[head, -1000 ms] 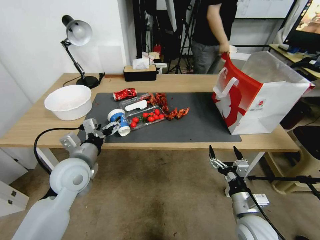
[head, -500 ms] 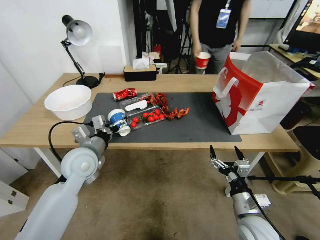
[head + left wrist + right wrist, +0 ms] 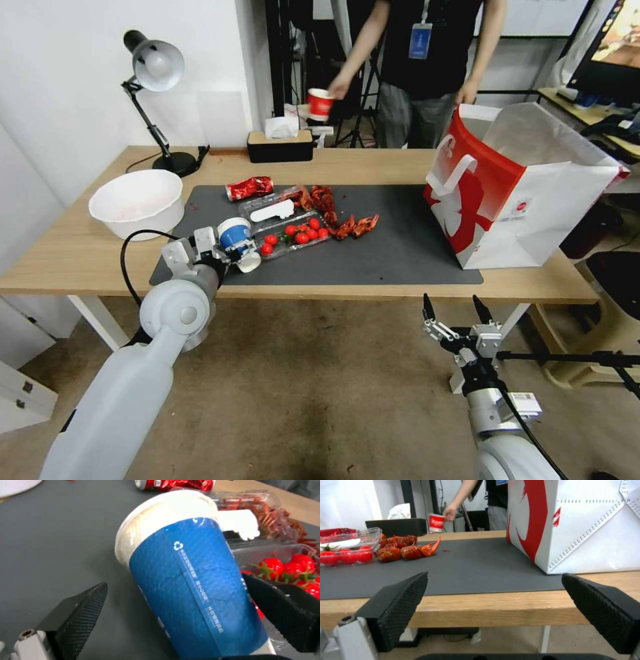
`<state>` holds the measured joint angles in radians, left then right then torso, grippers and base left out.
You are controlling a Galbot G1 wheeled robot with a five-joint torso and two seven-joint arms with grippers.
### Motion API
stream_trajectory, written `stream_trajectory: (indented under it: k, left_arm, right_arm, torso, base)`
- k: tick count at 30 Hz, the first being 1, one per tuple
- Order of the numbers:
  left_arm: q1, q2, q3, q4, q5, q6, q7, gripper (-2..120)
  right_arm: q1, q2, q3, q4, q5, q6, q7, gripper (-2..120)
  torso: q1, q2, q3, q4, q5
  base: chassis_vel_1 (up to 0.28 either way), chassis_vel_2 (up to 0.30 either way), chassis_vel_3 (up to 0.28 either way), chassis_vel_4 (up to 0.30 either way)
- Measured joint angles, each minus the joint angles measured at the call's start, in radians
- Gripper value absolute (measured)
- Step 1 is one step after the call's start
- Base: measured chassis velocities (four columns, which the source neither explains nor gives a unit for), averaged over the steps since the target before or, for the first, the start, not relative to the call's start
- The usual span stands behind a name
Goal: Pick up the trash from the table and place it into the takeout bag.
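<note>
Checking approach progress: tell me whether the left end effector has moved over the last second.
Yes. The left end effector has advanced rightward across the dark mat, its fingers now straddling the blue paper cup.

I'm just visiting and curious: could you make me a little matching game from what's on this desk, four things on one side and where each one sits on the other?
Things:
1. blue paper cup
2. crushed red can
3. takeout bag
4. large white bowl

Places:
A. standing at the right end of the dark mat
B. lying on its side between the left gripper's open fingers
C. on bare wood near the lamp
D. at the mat's far edge, beyond the clear tray

Pairs: 1-B, 2-D, 3-A, 4-C
</note>
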<state>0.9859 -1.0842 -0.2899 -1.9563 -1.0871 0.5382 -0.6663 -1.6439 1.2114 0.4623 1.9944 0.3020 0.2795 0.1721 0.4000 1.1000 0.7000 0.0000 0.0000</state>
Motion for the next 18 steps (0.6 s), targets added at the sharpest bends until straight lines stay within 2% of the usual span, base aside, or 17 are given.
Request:
stream_trajectory:
  k: [3,6,8,11,12,15,16,17,18]
  left_arm:
    - [-0.001,0.000,0.000,0.001,-0.007,0.000,-0.015,97]
    - [0.001,0.004,-0.004,0.001,-0.011,-0.003,-0.020,82]
    - [0.004,0.004,-0.005,0.001,-0.012,-0.006,-0.020,79]
    - [0.018,0.006,-0.012,-0.007,-0.006,-0.050,0.022,64]
    - [0.018,0.006,-0.012,-0.007,-0.006,-0.050,0.022,64]
    - [0.047,0.013,-0.021,-0.022,0.107,-0.157,0.170,49]
    - [0.047,0.013,-0.021,-0.022,0.107,-0.157,0.170,49]
    - [0.051,0.016,-0.023,-0.024,0.128,-0.177,0.200,46]
    - [0.054,0.023,-0.024,-0.025,0.159,-0.216,0.260,39]
  right_arm:
    - [0.000,0.000,0.000,-0.003,-0.004,0.002,0.001,100]
    - [0.001,0.000,0.000,-0.007,-0.009,0.003,0.001,100]
    - [0.001,0.000,0.000,-0.009,-0.011,0.003,0.002,100]
    - [0.003,0.001,-0.003,-0.014,-0.020,0.005,0.002,100]
    - [0.003,0.001,-0.003,-0.014,-0.020,0.005,0.002,100]
    - [0.006,0.003,-0.005,-0.018,-0.023,0.007,0.002,100]
    - [0.006,0.003,-0.005,-0.018,-0.023,0.007,0.002,100]
    - [0.006,0.004,-0.006,-0.018,-0.023,0.007,0.002,100]
    - [0.007,0.004,-0.006,-0.019,-0.023,0.008,0.003,100]
  torso:
    - [0.000,0.000,0.000,0.0000,0.0000]
    - [0.000,0.000,0.000,0.0000,0.0000]
    - [0.000,0.000,0.000,0.0000,-0.0001]
    - [0.000,0.000,0.000,0.0000,-0.0001]
    - [0.000,0.000,0.000,0.0000,-0.0001]
    - [0.000,0.000,0.000,0.0001,0.0000]
    - [0.000,0.000,0.000,0.0001,0.0000]
    - [0.000,0.000,0.000,0.0001,0.0000]
    - [0.000,0.000,0.000,0.0002,-0.0001]
  base:
    - [0.000,0.000,0.000,0.000]
    - [0.000,0.000,0.000,0.000]
    - [0.000,0.000,0.000,0.000]
    - [0.000,0.000,0.000,0.000]
    - [0.000,0.000,0.000,0.000]
    - [0.000,0.000,0.000,0.000]
    - [0.000,0.000,0.000,0.000]
    - [0.000,0.000,0.000,0.000]
    - [0.000,0.000,0.000,0.000]
